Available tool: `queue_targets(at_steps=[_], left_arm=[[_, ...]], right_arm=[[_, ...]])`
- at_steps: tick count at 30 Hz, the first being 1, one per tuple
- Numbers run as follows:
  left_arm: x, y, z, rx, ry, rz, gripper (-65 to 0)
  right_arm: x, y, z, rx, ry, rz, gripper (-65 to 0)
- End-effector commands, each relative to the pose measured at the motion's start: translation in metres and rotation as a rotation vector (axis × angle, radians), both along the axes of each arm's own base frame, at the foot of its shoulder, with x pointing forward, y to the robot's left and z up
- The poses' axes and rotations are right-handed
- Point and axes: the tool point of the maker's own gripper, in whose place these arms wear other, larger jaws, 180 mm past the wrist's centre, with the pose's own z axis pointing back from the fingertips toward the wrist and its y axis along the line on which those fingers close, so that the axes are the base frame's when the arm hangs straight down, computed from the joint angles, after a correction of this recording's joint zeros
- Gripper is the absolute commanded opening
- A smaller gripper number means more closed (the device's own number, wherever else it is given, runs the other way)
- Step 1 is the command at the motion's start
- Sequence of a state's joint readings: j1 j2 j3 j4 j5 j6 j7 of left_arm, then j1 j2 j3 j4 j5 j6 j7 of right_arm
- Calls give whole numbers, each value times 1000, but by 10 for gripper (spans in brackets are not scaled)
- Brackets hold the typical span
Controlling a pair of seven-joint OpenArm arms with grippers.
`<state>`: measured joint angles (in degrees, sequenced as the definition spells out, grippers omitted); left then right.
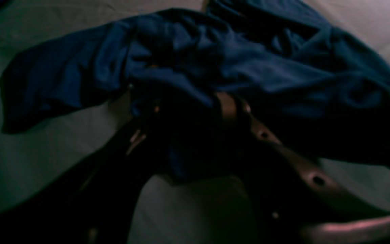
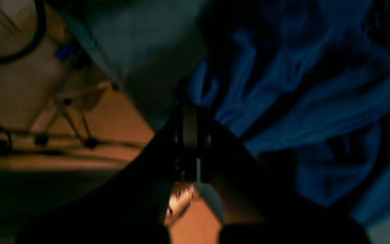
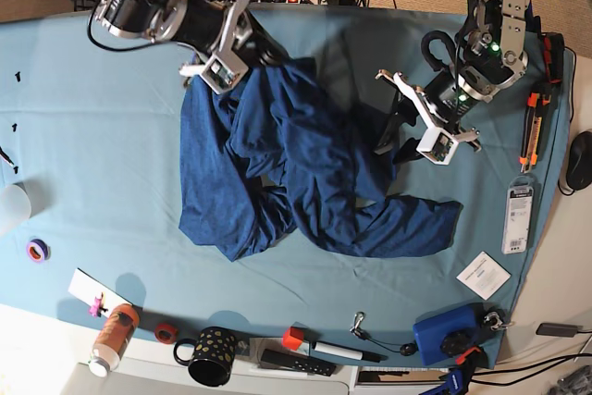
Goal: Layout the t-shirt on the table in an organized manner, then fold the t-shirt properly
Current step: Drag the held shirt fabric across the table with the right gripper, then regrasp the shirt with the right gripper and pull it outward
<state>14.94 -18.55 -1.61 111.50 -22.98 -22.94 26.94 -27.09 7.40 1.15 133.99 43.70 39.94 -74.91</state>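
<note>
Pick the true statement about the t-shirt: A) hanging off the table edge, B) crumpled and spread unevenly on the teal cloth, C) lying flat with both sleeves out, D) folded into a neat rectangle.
B: the t-shirt lies bunched and wrinkled on the table.

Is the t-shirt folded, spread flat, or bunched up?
Bunched up: the t-shirt lies crumpled in twisted folds on the table, neither flat nor folded.

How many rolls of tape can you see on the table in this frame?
2. A purple tape roll lies near the left edge of the table; a red tape roll sits along the near edge beside the black mug. Others may be hidden under the t-shirt.
</note>
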Motion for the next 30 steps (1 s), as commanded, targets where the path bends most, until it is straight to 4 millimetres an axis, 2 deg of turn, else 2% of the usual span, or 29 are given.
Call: queue_targets(at_steps=[1, 4, 8, 9, 11, 12, 15, 17, 20, 23, 26, 27, 30], left_arm=[[4, -1, 14, -24, -48, -4, -437], [4, -1, 14, -25, -48, -4, -437], [4, -1, 14, -26, -48, -4, -437], [4, -1, 14, -25, -48, -4, -437], [4, -1, 14, -25, -48, -4, -437], [4, -1, 14, -25, -48, -4, -437], [4, -1, 14, -26, -48, -4, -437], [4, -1, 15, -30, -47, -4, -437], [4, -1, 15, -32, -47, -4, -437], [4, -1, 15, -33, -47, -4, -437], [4, -1, 15, -31, -47, -4, -437], [4, -1, 15, -32, -47, -4, -437], [4, -2, 15, -33, -45, -4, -437]], right_arm=[[-2, 0, 5, 11, -18, 0, -650], [-7, -9, -5, -44, 4, -12, -650], [-5, -18, -12, -113, 1, -31, -650], [-4, -21, -14, -134, -1, -37, -612], [-2, -28, -18, -176, -10, -52, -460], [0, -30, -18, -188, -21, -60, -407], [13, -32, -11, -174, -87, -106, -392], [32, -34, 4, -140, -193, -169, -393], [73, -44, 38, -84, -366, -313, -393], [112, -70, 66, -115, -480, -478, -393], [133, -93, 85, -167, -564, -602, -394], [137, -94, 86, -165, -567, -609, -394], [155, -100, 53, -177, -478, -624, -394]])
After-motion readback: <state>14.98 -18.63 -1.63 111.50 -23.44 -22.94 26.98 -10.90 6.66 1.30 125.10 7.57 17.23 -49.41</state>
